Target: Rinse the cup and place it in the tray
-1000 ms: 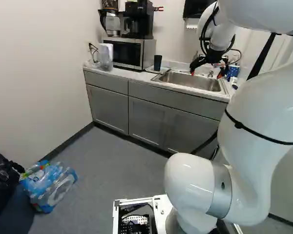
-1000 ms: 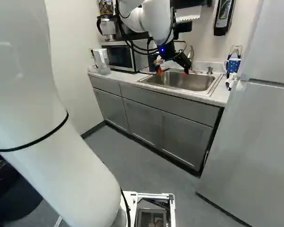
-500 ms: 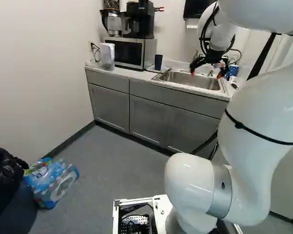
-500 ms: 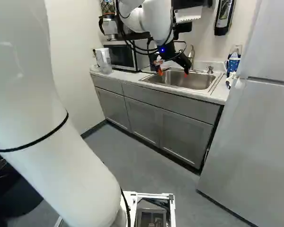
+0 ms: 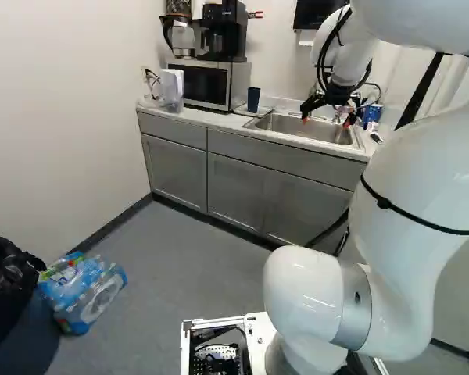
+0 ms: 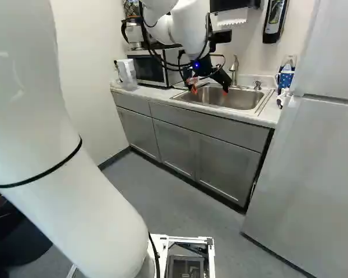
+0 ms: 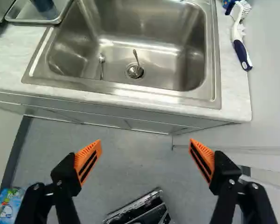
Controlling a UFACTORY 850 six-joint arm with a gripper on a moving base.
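Observation:
Over the near part of the sink hangs my gripper [image 6: 210, 91], its orange-padded fingers wide apart. In the wrist view the gripper [image 7: 145, 141] is open with nothing between its fingers; the sink [image 7: 172, 84] lies ahead of it. A dark blue cup [image 5: 253, 100] stands upright on the metal tray [image 5: 240, 111], left of the sink in the left base view. The wrist view shows only part of the cup [image 7: 44, 6] and the tray [image 7: 32, 21], well away from the fingers.
Two spoons lie in the sink, one [image 7: 101, 67] beside the other [image 7: 136, 58] at the drain. A brush [image 7: 241, 49] rests on the counter beyond the sink's side. The faucet [image 6: 234, 69] rises behind the basin. A microwave [image 5: 211, 84] and pitcher [image 5: 171, 90] stand past the tray; a fridge [image 6: 307, 174] borders the counter.
The base has turned slightly, shifting the scene a little. Since then the arm's far end and the open gripper have moved slightly left in both base views. The cup has stayed on the tray.

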